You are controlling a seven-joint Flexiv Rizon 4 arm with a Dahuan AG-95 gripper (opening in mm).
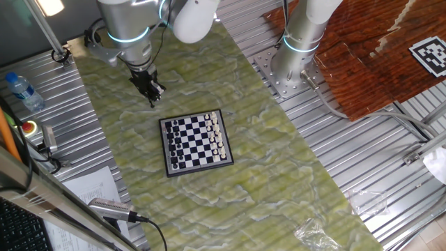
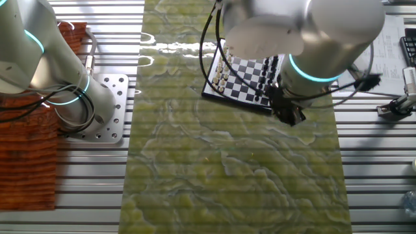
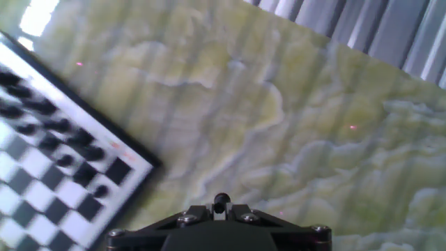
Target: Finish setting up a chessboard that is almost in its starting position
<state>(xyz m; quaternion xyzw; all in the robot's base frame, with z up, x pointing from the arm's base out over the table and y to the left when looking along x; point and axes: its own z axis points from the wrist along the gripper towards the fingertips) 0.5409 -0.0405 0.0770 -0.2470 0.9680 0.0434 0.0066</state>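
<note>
The chessboard (image 1: 202, 167) lies in the middle of the green mat, with black pieces along its left side and white pieces along its right. It also shows in the other fixed view (image 2: 234, 103) and at the left of the hand view (image 3: 83, 104), blurred. My gripper (image 1: 152, 96) hangs over the mat just behind the board's black side, off the board. In the other fixed view the gripper (image 2: 289, 114) is at the board's near right corner. In the hand view the gripper (image 3: 221, 203) has its fingers close together and empty.
A second arm's base (image 1: 296, 56) stands on a metal plate at the back right, beside a red-brown cloth (image 1: 362, 56) and a code tag (image 1: 430, 54). A water bottle (image 1: 19, 90) and a red button (image 1: 28, 127) sit at the left. Papers and a handheld device (image 1: 111, 207) lie front left.
</note>
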